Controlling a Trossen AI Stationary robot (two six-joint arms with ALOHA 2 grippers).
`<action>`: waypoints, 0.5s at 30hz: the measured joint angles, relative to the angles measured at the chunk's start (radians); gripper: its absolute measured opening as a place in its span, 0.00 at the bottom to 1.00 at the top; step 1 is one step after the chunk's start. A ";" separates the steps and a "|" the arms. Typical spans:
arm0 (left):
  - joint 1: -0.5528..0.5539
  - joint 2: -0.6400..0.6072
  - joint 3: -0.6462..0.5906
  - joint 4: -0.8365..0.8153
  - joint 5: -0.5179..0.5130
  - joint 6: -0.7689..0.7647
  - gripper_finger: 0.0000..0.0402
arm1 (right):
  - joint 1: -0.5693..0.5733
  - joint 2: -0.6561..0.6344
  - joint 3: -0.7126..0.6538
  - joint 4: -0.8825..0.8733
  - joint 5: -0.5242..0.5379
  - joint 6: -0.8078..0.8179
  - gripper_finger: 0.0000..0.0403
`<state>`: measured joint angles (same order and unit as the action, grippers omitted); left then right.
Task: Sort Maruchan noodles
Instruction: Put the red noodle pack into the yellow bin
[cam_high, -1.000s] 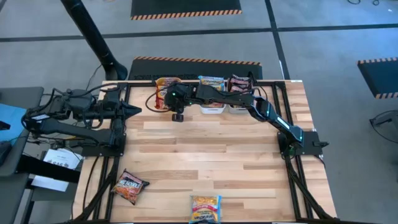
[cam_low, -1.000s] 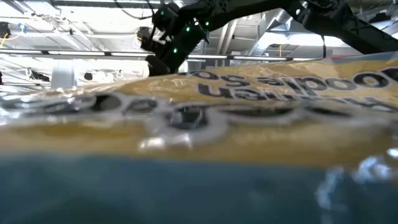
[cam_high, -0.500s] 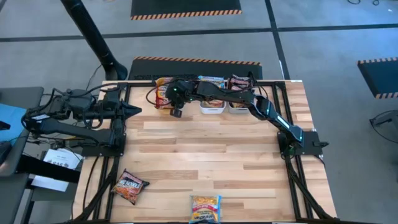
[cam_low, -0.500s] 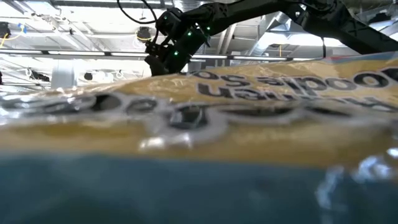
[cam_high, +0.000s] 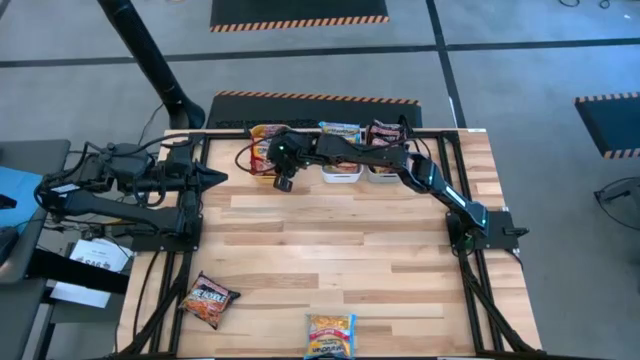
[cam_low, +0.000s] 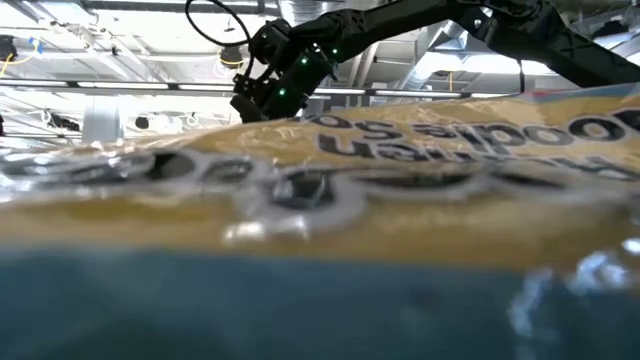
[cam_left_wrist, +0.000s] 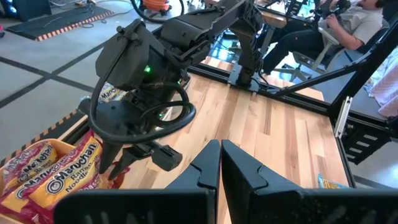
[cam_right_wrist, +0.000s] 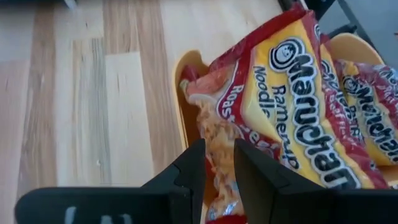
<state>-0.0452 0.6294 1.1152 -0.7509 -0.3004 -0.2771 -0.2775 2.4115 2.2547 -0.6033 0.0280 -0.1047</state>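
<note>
Fingers of the right gripper (cam_right_wrist: 214, 163) stand a little apart, with the edge of a crinkly orange-yellow and red Maruchan noodle packet (cam_right_wrist: 292, 99) showing in the gap between them. I cannot tell if they press on it or have just let it go. This packet lies tilted in the small orange plastic bin (cam_right_wrist: 181, 106) at the upper middle of the high view, on top of other packets of the same colour, and its long side runs away from the fingers toward the far rim of the bin.

Two packets remain loose on the wooden bench (cam_high: 340, 240): a dark maroon-red packet (cam_high: 208, 299) at the lower left of the high view and an orange-yellow packet (cam_high: 330, 334) at the lower middle. The left gripper (cam_left_wrist: 220, 163), fingers closed together, waits at the left edge of the bench and seems nearer to the maroon-red one.
</note>
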 joint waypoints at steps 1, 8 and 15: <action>0.000 0.000 0.000 0.000 0.000 0.000 0.00 | 0.000 0.000 0.000 0.010 0.000 0.000 0.27; 0.000 0.000 0.000 0.000 0.000 0.000 0.00 | -0.015 0.033 0.005 0.046 0.002 0.009 0.27; 0.000 0.000 0.000 -0.003 0.004 -0.024 0.00 | -0.021 0.079 0.001 0.015 -0.006 0.045 0.27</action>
<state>-0.0452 0.6296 1.1152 -0.7541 -0.2966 -0.3016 -0.2985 2.4907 2.2559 -0.5879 0.0219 -0.0601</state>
